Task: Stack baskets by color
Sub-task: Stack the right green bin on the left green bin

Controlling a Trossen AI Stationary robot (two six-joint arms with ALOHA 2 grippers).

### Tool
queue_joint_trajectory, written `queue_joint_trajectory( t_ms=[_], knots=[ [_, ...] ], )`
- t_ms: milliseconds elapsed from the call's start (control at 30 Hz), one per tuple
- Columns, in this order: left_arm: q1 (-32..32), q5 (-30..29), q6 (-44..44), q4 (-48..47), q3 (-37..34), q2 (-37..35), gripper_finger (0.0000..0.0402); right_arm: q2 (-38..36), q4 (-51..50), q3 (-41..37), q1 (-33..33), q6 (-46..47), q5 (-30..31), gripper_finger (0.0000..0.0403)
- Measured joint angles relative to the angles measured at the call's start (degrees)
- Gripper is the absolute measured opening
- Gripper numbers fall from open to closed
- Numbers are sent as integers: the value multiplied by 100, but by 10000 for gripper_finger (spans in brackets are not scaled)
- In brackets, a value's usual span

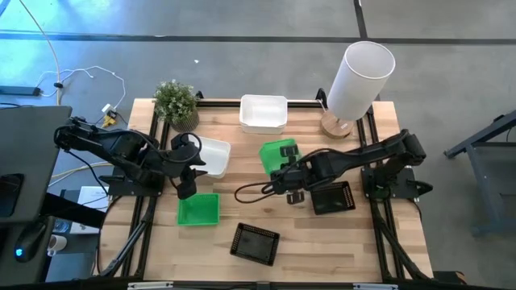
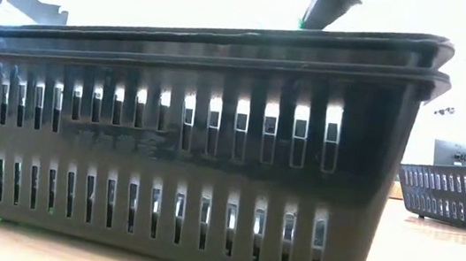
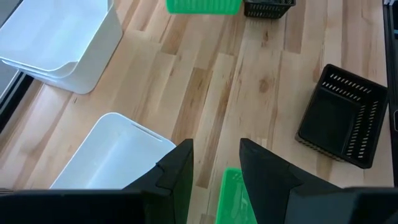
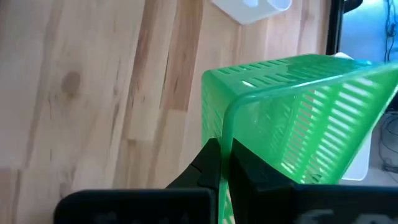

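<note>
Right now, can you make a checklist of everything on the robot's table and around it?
Surface: light wooden plank table, black frame.
Job's things: white plastic baskets at the back and left; flat green plastic basket; tilted green basket; black slotted baskets at front and right.
Clutter: small potted green plant; tall white cylinder on a wooden base.
Grippers: right gripper shut on the tilted green basket's wall; left gripper open over the flat green basket.
Cables: white cable on the floor, left.
Surroundings: grey floor.
</note>
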Motion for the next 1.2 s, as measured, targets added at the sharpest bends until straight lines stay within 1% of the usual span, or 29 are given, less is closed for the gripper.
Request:
queue_joint_trajectory(
  t_ms=[100,200,433,533,700,967,1067,1200],
  knots=[
    [0,1,-6,0,0,2,117,325,-281,353,-26,-89,-13,0],
    [0,1,-20,-2,0,2,117,594,-580,531,-26,-89,-13,0],
    [0,3,-46,-2,0,2,117,1049,-774,551,29,-70,-183,0],
    [0,3,-46,-2,0,0,117,1219,-774,547,44,-47,-310,0],
    [0,3,-49,-1,0,1,117,1538,-784,544,97,-244,-268,0],
    [0,3,-63,-1,0,5,117,2014,-561,538,99,-115,-314,0],
    [0,5,-63,0,0,9,117,2094,-509,538,95,37,-609,0],
    [0,2,-63,0,0,9,117,2123,-335,538,115,71,-850,0]
  ],
)
